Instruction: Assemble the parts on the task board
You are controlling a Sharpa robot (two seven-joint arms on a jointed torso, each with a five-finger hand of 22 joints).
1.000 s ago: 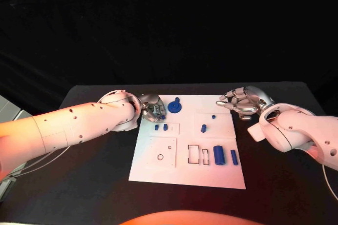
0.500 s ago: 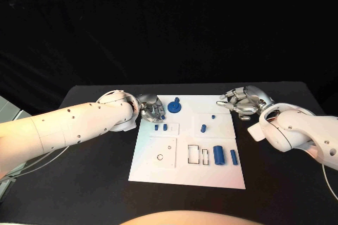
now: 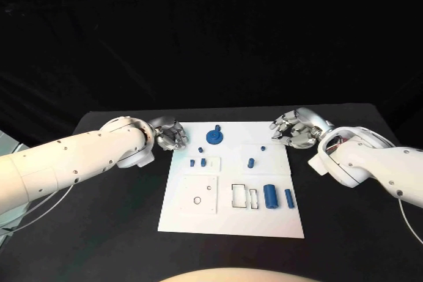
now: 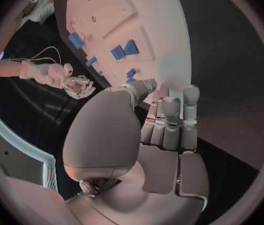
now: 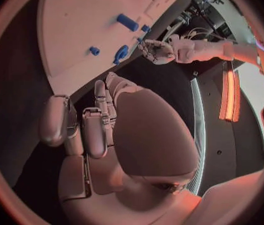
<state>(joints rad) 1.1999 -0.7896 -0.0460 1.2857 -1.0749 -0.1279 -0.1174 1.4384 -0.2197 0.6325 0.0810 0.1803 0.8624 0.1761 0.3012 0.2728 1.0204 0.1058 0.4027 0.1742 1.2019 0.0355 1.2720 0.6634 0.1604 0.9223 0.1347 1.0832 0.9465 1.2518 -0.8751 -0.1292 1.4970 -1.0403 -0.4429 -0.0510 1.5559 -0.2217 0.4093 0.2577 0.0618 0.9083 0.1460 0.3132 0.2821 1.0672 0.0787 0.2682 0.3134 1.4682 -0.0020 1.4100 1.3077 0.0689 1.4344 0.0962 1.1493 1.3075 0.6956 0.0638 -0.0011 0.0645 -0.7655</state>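
Both hands are moving near the far corners of the task board (image 3: 231, 184). Left hand (image 3: 169, 136) and right hand (image 3: 293, 128) have fingers curled in, holding nothing. Blue parts (image 3: 271, 196) lie loose on the board mid-worktop, likely unassembled so far.

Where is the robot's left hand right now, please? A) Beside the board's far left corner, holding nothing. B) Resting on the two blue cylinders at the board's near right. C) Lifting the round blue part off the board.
A: the left hand is beside the far left corner of the task board, nothing in its fingers.
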